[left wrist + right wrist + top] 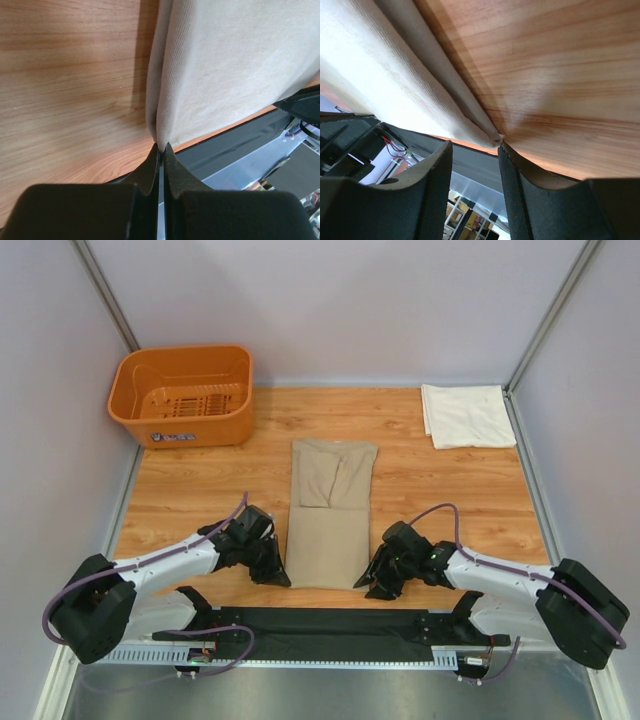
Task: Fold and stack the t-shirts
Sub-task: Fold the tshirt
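the tan t-shirt (330,515) is laid in the middle of the wooden table (200,490), folded into a long narrow strip that runs away from the arms. its upper layer is folded back over the far half. the near edge of the strip is placed between the two grippers.

the left gripper (272,575) is set at the near left corner of this shirt. in the left wrist view its fingers (147,172) are pressed together, and the corner of the tan cloth is pinched between the tips and lifted a little from the wood.

the right gripper (368,580) is set at the near right corner. in the right wrist view its fingers (432,190) are held apart with a clear gap. the folded edge of the cloth ends just at one tip, and it is not clamped.

the cream t-shirt (465,415) is seen folded flat at the far right corner of the table, well apart from the tan one. an orange basket (180,425) is placed at the far left corner.
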### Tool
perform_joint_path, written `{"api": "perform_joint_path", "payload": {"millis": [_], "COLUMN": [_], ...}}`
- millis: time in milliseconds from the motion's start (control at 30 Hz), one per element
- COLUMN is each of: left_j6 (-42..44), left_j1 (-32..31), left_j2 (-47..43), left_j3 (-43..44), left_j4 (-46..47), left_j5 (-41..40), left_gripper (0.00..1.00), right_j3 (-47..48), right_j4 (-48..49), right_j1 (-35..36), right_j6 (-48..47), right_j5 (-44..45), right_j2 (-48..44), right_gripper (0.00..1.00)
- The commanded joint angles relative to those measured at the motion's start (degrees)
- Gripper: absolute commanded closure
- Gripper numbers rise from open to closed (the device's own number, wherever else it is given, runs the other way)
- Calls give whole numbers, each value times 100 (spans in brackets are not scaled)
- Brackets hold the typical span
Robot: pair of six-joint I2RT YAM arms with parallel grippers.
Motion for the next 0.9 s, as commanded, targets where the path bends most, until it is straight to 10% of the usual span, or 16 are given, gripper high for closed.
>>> {"api": "perform_joint_path", "payload": {"millis": [0, 500, 733, 867], "left_j6": [55, 63, 107, 134], "left_j1": [-44, -36, -44, -36], "left_j2": [-72, -19, -71, -273], "left_j3": [-76, -32, 12, 65], "left_j4": [85, 120, 59, -38], "left_j5": [150, 168, 142, 63], "left_gripper": [100, 100, 100, 100], "right_j3": [-338, -487, -637, -233], "right_j4": [-779, -551, -341, -577], "right_j1": [-118, -417, -417, -408], "right_j6": [-118, -549, -874, -1541], "right_j5": [1322, 1094, 1067, 1050], "right_j2": [87, 333, 60, 288], "right_gripper": [55, 61, 96, 100]}}
